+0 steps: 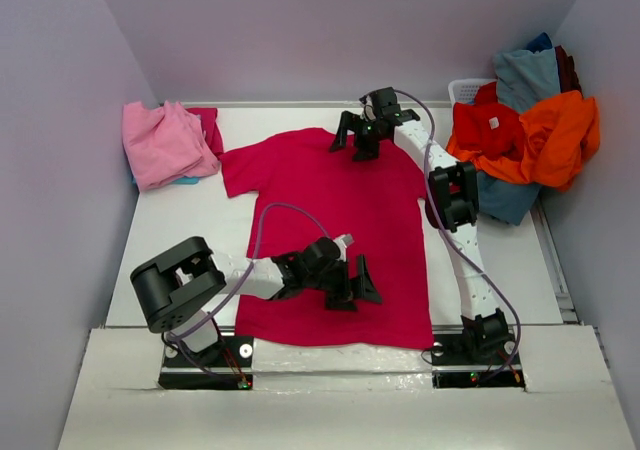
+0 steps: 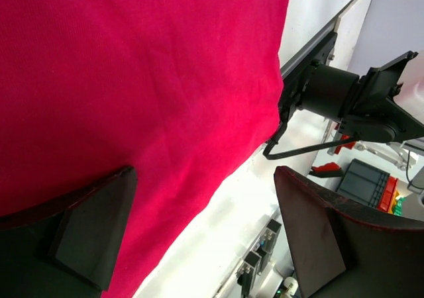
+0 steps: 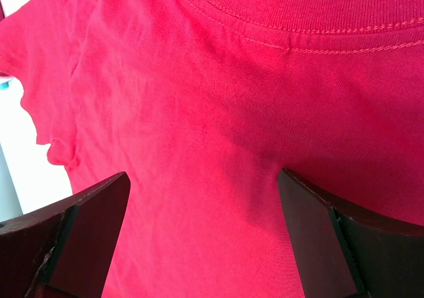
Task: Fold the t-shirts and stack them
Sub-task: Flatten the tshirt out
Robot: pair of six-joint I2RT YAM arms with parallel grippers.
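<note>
— T-shirts, where do they lie?
— A crimson-magenta t-shirt (image 1: 340,240) is spread flat in the middle of the surface (image 1: 180,240), collar toward the far wall and hem toward the arm bases. A light pink t-shirt (image 1: 160,142) lies crumpled at the far left corner. At the far right an orange t-shirt (image 1: 555,135), a red t-shirt (image 1: 485,125) and a grey-blue t-shirt (image 1: 525,75) are heaped over a white basket (image 1: 465,88).
— And the left tool (image 1: 355,290)?
— It is over the lower part of the crimson-magenta shirt, near the hem. Its jaws are spread wide with flat cloth and bare surface showing between them. Its wrist view shows the hem edge and bare surface beyond it.
— The right tool (image 1: 355,142)?
— It is at the collar end of the same shirt, jaws also spread wide and gripping nothing. Its wrist view shows the stitched neckline above and a rumpled sleeve off to the left.
— Do the fingers touch the cloth?
— I cannot tell for either one.
</note>
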